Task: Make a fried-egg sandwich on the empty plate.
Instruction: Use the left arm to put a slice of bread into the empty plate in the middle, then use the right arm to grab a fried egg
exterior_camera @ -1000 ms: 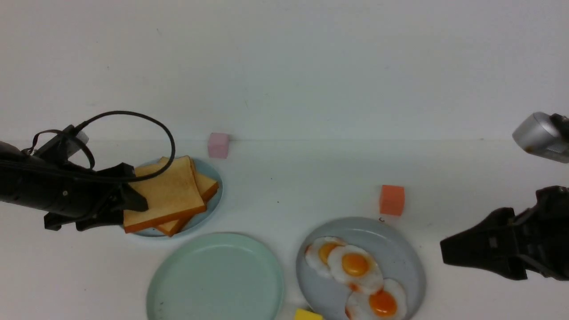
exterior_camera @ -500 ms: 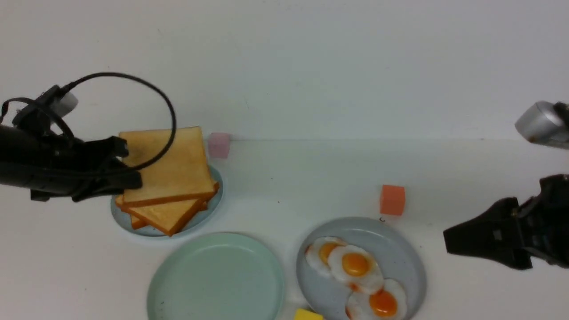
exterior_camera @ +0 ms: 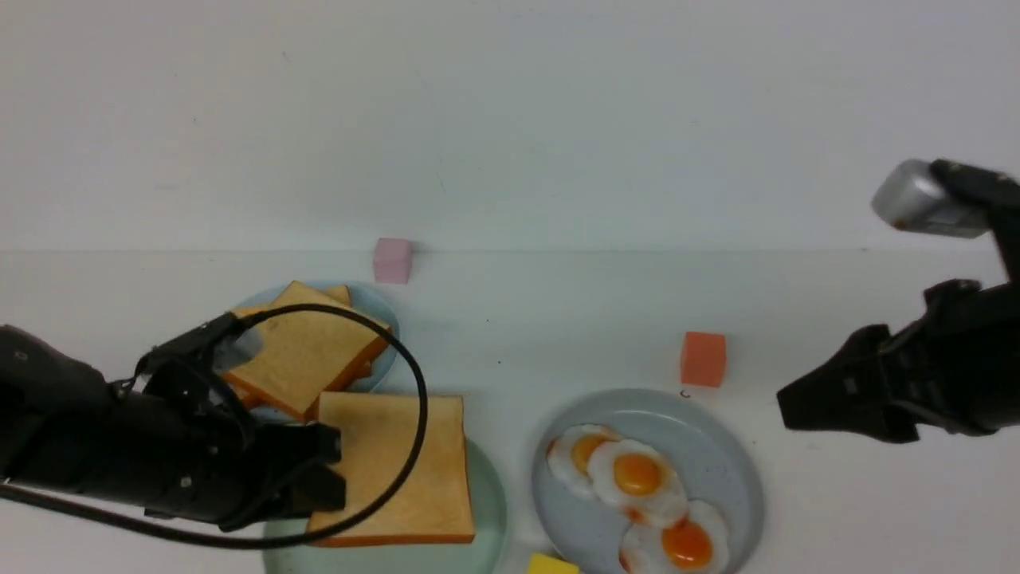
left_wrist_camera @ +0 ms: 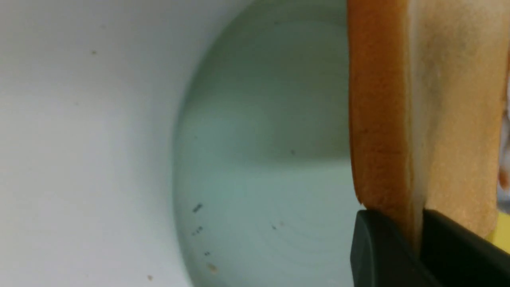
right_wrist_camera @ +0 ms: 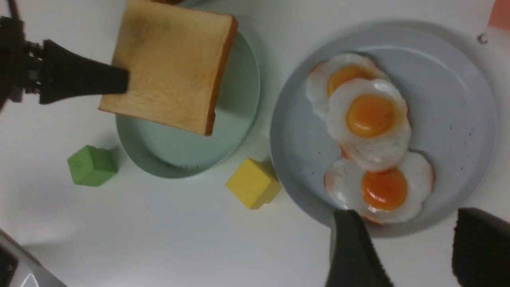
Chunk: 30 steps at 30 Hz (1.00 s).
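left gripper (exterior_camera: 335, 469) — toast (exterior_camera: 406, 462) edge pinched, above plate (exterior_camera: 488, 518)

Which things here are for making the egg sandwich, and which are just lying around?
For the sandwich: held toast slice, mint-green plate, toast stack, fried eggs.
Just lying around: pink cube, orange cube, yellow cube, green cube.

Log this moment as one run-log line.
left gripper: shut on toast slice, over mint-green plate | right gripper: open, empty | fried eggs: three on grey-blue plate
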Tool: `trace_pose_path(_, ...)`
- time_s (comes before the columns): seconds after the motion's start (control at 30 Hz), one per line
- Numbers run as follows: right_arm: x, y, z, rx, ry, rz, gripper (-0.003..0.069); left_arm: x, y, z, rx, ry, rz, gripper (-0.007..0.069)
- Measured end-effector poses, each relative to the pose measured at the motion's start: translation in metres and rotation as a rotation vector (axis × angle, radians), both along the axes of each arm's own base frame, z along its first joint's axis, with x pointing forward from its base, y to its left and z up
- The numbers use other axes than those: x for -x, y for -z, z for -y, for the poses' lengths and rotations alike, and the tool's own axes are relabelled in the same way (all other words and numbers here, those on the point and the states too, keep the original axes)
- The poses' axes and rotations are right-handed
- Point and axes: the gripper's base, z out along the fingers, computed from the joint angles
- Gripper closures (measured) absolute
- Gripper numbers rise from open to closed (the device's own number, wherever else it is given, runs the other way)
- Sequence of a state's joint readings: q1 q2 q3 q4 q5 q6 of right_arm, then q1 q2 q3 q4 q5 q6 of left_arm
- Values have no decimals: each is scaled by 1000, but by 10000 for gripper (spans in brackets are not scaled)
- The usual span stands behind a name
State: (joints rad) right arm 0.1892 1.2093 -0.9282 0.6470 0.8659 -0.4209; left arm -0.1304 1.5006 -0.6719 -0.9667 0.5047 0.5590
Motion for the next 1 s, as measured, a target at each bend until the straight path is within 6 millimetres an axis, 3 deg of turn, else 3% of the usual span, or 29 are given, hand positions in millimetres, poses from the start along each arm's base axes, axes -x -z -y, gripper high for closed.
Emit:
trace_pose_path(0.3,-44,37,-8,44,-27,-119,291,-3,24,1,14,-41,-120,505)
trace_pose_path(0.53,-86,69,-18,62,-80,-181,291,-3,22,2,14,-19,-159,304)
trace_pose_path(0.6,-101,83,-21,69,-108,-208,291,-6,15,4,10,9,-184,214)
trace_pose_path(0.73,-120,102,-27,81,-182,-248,290,-9,-2,3,-11,32,-197,144)
trace_pose_path(0.9,-135,120,-31,84,-222,-282,274,-2,-49,3,-53,141,-45,142)
trace_pose_path(1.0,-144,135,-33,86,-244,-295,270,16,-77,13,-85,277,100,181)
